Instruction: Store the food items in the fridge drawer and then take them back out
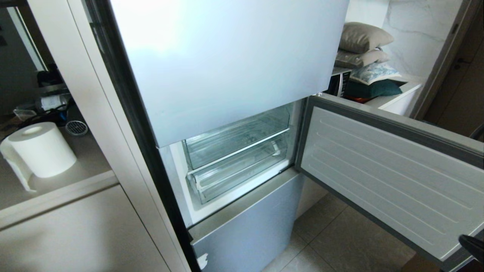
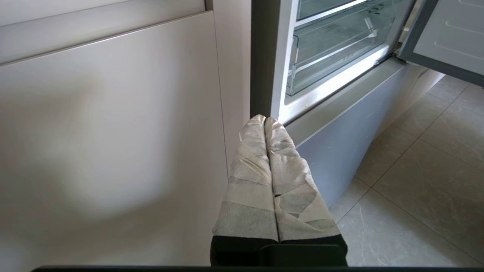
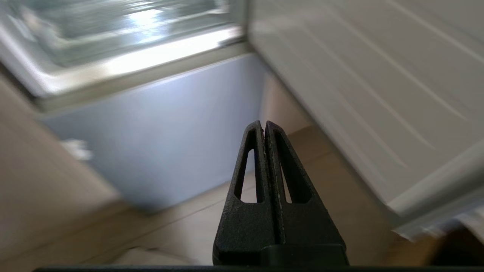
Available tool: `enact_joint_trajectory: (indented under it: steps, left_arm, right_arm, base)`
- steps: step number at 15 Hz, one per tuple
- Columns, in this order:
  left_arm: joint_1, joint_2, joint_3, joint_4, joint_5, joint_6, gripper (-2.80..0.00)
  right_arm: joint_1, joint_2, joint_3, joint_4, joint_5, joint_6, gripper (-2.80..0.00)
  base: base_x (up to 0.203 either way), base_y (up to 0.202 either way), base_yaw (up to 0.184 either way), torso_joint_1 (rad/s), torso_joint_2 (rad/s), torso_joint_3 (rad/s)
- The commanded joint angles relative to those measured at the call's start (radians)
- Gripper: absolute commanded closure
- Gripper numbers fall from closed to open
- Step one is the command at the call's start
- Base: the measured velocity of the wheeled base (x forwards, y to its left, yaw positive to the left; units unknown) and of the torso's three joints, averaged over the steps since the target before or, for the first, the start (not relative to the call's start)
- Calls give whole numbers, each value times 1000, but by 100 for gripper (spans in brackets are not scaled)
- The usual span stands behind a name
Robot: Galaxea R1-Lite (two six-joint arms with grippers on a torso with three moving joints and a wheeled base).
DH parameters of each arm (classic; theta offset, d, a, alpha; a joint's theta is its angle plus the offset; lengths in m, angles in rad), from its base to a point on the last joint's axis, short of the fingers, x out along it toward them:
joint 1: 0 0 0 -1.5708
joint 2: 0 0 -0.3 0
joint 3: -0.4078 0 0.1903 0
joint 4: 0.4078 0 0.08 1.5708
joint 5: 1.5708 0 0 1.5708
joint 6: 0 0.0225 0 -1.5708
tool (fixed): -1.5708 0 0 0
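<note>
With the middle fridge door (image 1: 389,166) swung wide to the right, the fridge drawer (image 1: 242,168) sits pushed in inside the open compartment: the shallower clear one with a white strip on its front edge, directly under the taller clear drawer (image 1: 236,138). Both drawers look closed; I can't make out any food items through the clear plastic, can't tell if anything is inside. The upper fridge door (image 1: 227,56) above is closed, and so is the grey lower door (image 1: 249,234) under the compartment. Right hand (image 3: 264,126) is clenched, black fingers pressed together, grasping nothing; it hangs low in front of the lower door, near the open door's inner panel, pointing toward the fridge over the tiled floor (image 1: 340,241). Only a dark tip of it shows at the far-right bottom corner of the head view. Right wrist picture is motion-blurred. Left hand (image 2: 264,121) is also clenched and empty, tape-wrapped fingers (image 2: 249,177) together, low at the left of the fridge, beside the beige cabinet panel (image 2: 113,132). Left of the fridge, a counter (image 1: 87,166) carries a white paper towel roll (image 1: 39,149), with clutter farther back. Far right, past the fridge, a stack of cushions (image 1: 365,49) sits on a white unit.
</note>
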State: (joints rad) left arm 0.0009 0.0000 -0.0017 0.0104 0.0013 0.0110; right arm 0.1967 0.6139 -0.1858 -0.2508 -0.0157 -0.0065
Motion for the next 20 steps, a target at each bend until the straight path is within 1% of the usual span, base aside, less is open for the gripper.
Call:
enact_joint_trajectory:
  steps: [1, 3, 5, 7, 13, 15, 16, 20]
  left_arm:
    - [1, 2, 0, 0, 0, 1, 0]
    - [1, 2, 0, 1, 0, 0, 0]
    - [1, 2, 0, 0, 0, 1, 0]
    - [1, 2, 0, 0, 0, 0, 0]
    - [1, 2, 0, 0, 0, 0, 0]
    - [1, 2, 0, 0, 0, 0, 0]
    - [1, 2, 0, 0, 0, 0, 0]
    - [1, 2, 0, 2, 0, 0, 0]
  right_arm:
    - [-108, -380, 116, 93, 29, -81, 0]
    - [-153, -549, 149, 198, 48, -126, 0]
    - [-182, -620, 175, 240, 56, -142, 0]
    - [-192, -614, 186, 255, 59, -109, 0]
    - [-192, -614, 186, 255, 54, -96, 0]
    - [-192, -614, 186, 253, 47, -44, 0]
    - [-192, -614, 186, 252, 45, -32, 0]
    - [-192, -614, 186, 251, 43, -32, 0]
  base:
    - [0, 0, 0, 0, 0, 0]
    - [0, 0, 0, 0, 0, 0]
    - [0, 0, 0, 0, 0, 0]
    - [0, 0, 0, 0, 0, 0]
    - [0, 0, 0, 0, 0, 0]
    - [0, 0, 0, 0, 0, 0]
    - [0, 0, 0, 0, 0, 0]
    - [-27, 0, 1, 4, 0, 1]
